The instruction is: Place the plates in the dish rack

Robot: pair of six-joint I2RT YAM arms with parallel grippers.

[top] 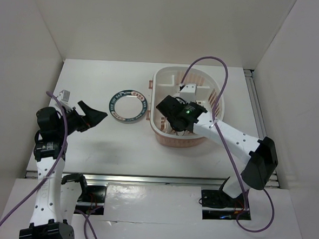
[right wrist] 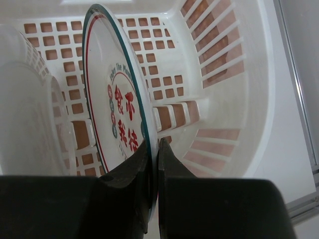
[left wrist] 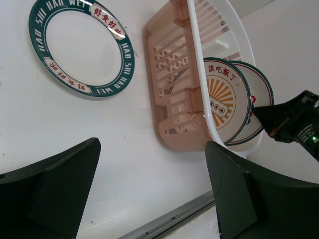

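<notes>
The pink-and-cream dish rack [top: 176, 70] stands at the table's right middle. My right gripper [top: 173, 112] reaches into it and is shut on the rim of the plate with red characters and coloured dots [right wrist: 117, 109], holding it upright on edge over the slotted base. The right gripper's fingers [right wrist: 153, 142] pinch that rim from both sides. The sunburst plate [left wrist: 222, 99] stands upright in the rack [left wrist: 184, 84] beside it. The dark blue-green rim plate [top: 127, 105] lies flat on the table left of the rack. My left gripper [top: 92, 117] is open and empty, left of that plate.
White walls enclose the table on the left, back and right. A metal rail [top: 156, 179] runs along the near edge. A purple cable [top: 222, 66] arches over the rack's right side. The back of the sunburst plate [right wrist: 30, 114] fills the left of the right wrist view.
</notes>
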